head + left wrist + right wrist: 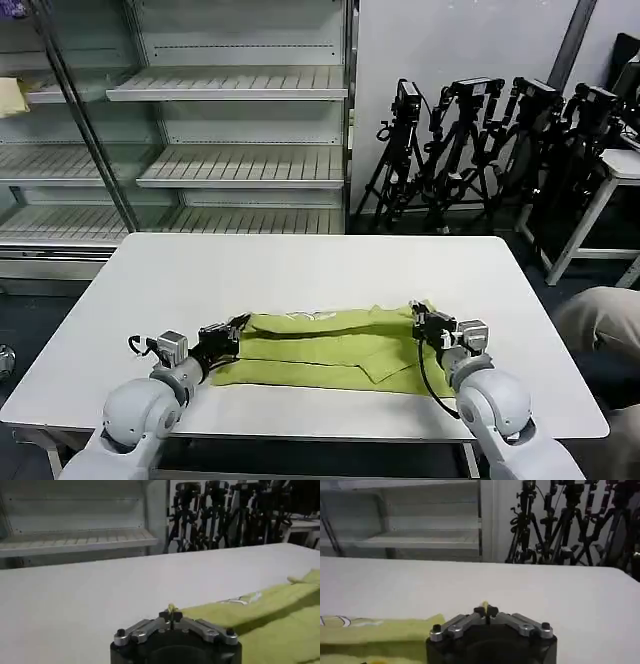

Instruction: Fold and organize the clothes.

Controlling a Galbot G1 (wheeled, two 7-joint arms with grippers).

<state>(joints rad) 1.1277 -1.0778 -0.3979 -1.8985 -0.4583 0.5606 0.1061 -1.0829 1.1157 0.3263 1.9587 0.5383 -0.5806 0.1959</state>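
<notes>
The lime short-sleeved shirt [330, 345] lies folded into a long band across the near half of the white table [300, 270]. My left gripper [238, 325] is shut on the band's far left corner, and a pinch of lime cloth pokes out between its tips [171, 612]. At the band's far right corner my right gripper [417, 316] is shut on the fabric too, with a sliver of cloth showing at its tips [485, 608]. The shirt [270, 615] stretches away from the left gripper, and its collar mark shows white [335, 621].
Empty metal shelves [230, 130] stand behind the table on the left. Black camera tripods [480, 140] crowd the back right beside a second white table [620, 165]. A person's knee [600, 320] shows at the right edge. The table's far half is bare.
</notes>
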